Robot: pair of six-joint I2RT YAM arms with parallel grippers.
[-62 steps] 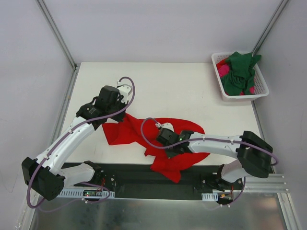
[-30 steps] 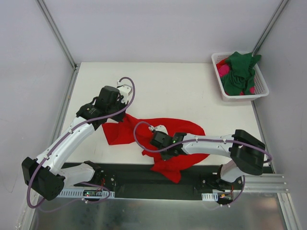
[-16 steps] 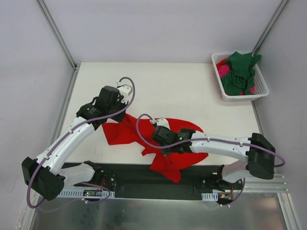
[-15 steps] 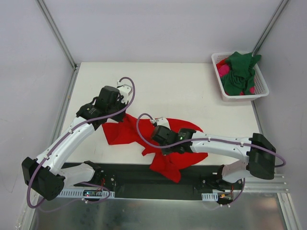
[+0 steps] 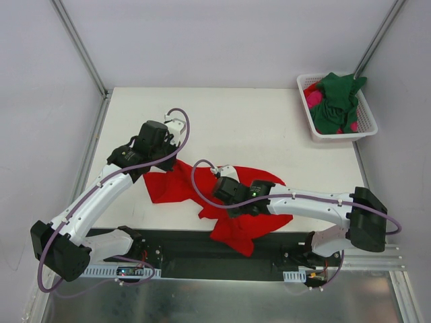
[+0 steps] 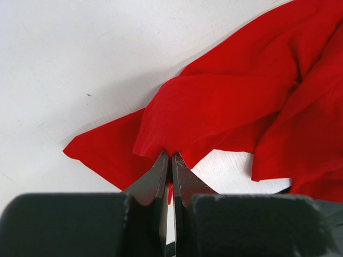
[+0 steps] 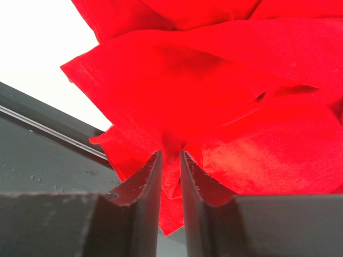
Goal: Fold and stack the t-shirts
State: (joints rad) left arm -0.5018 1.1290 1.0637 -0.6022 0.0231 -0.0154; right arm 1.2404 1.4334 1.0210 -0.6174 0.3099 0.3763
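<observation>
"Well, nearest first: what is draped over the black metal rail [image 5: 182, 243] at the front edge?"

"One lobe of the bright red cloth t-shirt [image 5: 174, 186]. The shirt lies crumpled on the near half of the white worktop [image 5: 269, 128] and spills onto that rail. The right arm [image 5: 310, 200] stretches across its middle and hides whatever cloth is underneath."

"And the right gripper [image 7: 170, 156]?"

"In its wrist view the jaws stand a narrow slit apart, with a red fold bunched in the slit. I cannot tell whether they bite the fold or only straddle it. Red cloth fills much of the view, but part of the shirt's outline shows. From above, the fingertips are hidden under the wrist."

"The left gripper [image 6: 169, 155]?"

"Its jaws are pressed together, pinching a folded edge on the shirt's left side, with bare worktop just behind. From overhead, the wrist covers the pinch itself."

"Further back?"

"At the far right corner, well apart from the red shirt, sits the white slotted plastic basket [image 5: 345, 136]. The dark green cloth t-shirt [image 5: 337, 101] is heaped on top, rising above the rim. It covers most of the magenta-pink cloth t-shirt [image 5: 314, 99], which shows only in patches. How either one is bunched cannot be made out."
</observation>
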